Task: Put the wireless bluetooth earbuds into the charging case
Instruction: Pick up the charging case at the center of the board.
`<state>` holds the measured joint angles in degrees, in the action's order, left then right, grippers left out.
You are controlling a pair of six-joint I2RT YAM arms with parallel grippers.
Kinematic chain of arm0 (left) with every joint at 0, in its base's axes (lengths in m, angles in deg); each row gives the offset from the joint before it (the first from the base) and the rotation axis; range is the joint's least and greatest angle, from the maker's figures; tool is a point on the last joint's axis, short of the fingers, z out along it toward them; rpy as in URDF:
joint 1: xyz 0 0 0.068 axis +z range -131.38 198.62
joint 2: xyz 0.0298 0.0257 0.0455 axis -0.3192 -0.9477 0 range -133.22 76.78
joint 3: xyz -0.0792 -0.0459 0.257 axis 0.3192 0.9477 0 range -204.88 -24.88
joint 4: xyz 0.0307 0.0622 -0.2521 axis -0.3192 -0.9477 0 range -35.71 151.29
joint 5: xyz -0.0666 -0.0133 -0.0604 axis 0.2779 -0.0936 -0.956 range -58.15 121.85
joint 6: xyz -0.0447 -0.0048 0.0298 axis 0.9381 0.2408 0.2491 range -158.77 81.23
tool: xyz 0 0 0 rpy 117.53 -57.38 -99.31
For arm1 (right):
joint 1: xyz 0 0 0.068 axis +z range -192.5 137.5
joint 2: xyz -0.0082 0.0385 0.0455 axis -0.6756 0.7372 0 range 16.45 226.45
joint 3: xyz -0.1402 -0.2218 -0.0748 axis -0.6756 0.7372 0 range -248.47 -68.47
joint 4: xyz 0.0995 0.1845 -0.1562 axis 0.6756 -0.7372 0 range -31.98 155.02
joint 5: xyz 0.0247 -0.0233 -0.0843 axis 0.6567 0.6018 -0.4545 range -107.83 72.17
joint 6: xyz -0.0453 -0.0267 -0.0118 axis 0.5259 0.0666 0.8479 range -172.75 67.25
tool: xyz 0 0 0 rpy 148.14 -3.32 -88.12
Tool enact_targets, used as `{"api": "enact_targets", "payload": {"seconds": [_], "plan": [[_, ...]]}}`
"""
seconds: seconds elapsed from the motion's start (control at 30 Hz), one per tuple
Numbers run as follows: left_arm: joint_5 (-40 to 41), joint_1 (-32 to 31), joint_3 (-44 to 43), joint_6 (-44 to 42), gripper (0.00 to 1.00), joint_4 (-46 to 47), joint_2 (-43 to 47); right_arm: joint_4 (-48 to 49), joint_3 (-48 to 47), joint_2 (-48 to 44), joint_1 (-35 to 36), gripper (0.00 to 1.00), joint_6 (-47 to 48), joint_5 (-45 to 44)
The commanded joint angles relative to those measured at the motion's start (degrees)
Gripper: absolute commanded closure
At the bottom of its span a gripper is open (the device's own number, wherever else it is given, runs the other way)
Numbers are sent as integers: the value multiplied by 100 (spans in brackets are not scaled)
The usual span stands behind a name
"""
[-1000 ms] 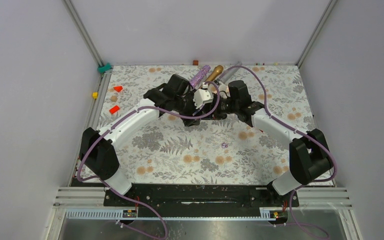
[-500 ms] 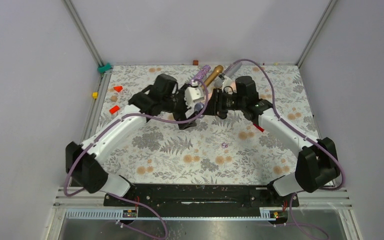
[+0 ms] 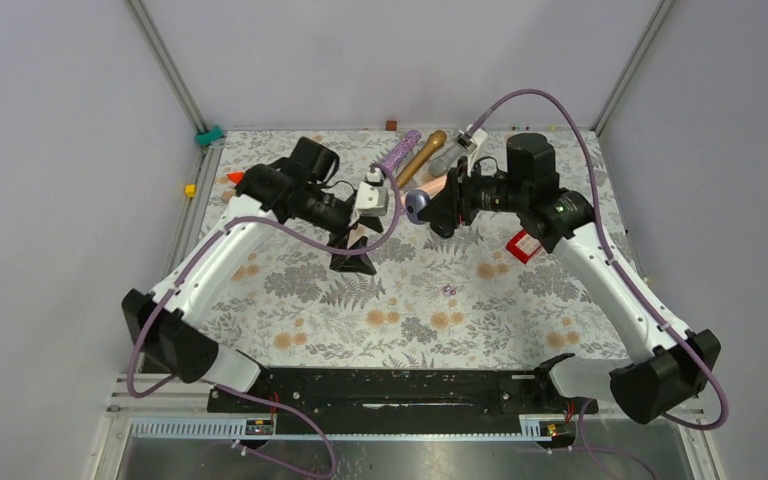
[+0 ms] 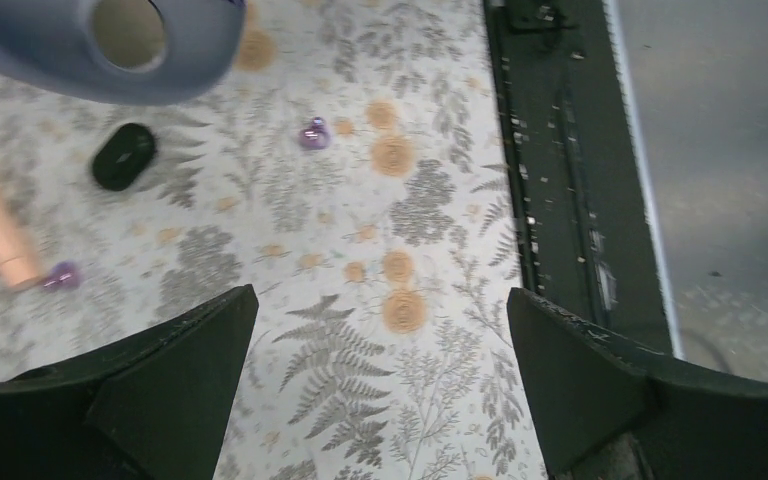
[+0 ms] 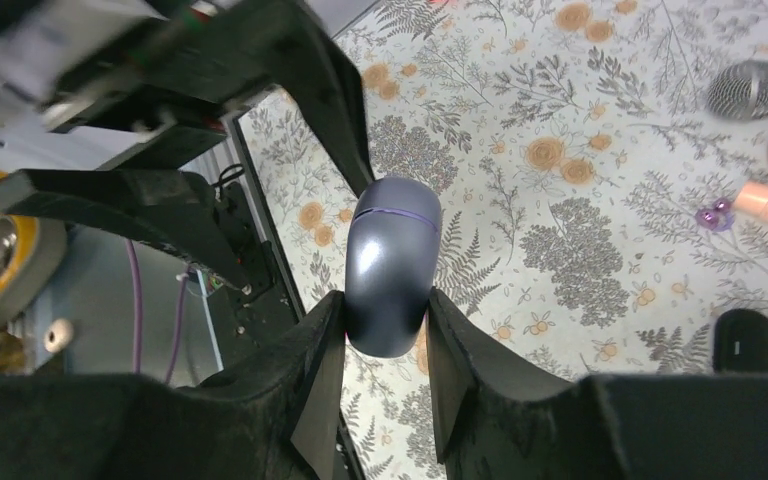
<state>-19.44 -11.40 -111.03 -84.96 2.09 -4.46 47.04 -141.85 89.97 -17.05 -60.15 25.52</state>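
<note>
Floral-print table cloth [image 3: 360,320], grey walls [image 3: 60,200] around. Right gripper [image 5: 385,320]: clamped on a glossy grey-blue oval charging case [image 5: 392,260], held aloft, lid apparently shut. Left gripper [image 4: 380,330]: spread wide, empty. Tiny glossy purple earbud [image 4: 311,133]: loose on the cloth, ahead of the left gripper. Step, I'd judge: passing the case from the right gripper to the left; next, close the left gripper on it.

Has white links [image 3: 218,245] between black joints [image 3: 175,343], carries looping purple cables [image 3: 535,93], ends in black wedge-shaped fingers [image 4: 160,385].
</note>
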Motion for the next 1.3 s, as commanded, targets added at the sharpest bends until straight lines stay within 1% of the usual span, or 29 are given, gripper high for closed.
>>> {"api": "enact_targets", "payload": {"seconds": [0.0, 0.07, 0.17, 0.3, 0.4, 0.5, 0.67, 0.83, 1.07, 1.27], "plan": [[-1061, -148, -772, -1321, 1, -1695, -565, -894, -295, -322, 12, 69, 1243, 248], [-1292, -157, -937, -1431, 1, -1866, -758, -1018, -200, -446, 12, 69, 1479, 290], [-1466, -225, -1097, -1799, 1, -2184, -961, -944, 91, -621, 13, 67, 1642, 440], [-1692, -345, -1115, -1703, 3, -2192, -1197, -696, 445, -686, 16, 66, 1684, 748], [-1889, -379, -1118, -1686, 9, -2194, -1318, -383, 675, -674, 30, 65, 1476, 1176], [-1917, -423, -1166, -1490, 16, -2077, -1446, -46, 879, -677, 79, 64, 1255, 1564], [-2022, -443, -1167, -1100, 21, -1773, -1539, 219, 1072, -672, 294, 63, 1175, 1714], [-2064, -465, -1147, -801, 25, -1555, -1546, 225, 1107, -565, 477, 63, 1262, 1536], [-1982, -589, -1027, -415, 31, -1230, -1508, 267, 1116, -473, 609, 64, 1366, 1059], [-2000, -619, -1031, -386, 40, -1230, -1510, 358, 1220, -616, 609, 64, 1451, 836]]}}
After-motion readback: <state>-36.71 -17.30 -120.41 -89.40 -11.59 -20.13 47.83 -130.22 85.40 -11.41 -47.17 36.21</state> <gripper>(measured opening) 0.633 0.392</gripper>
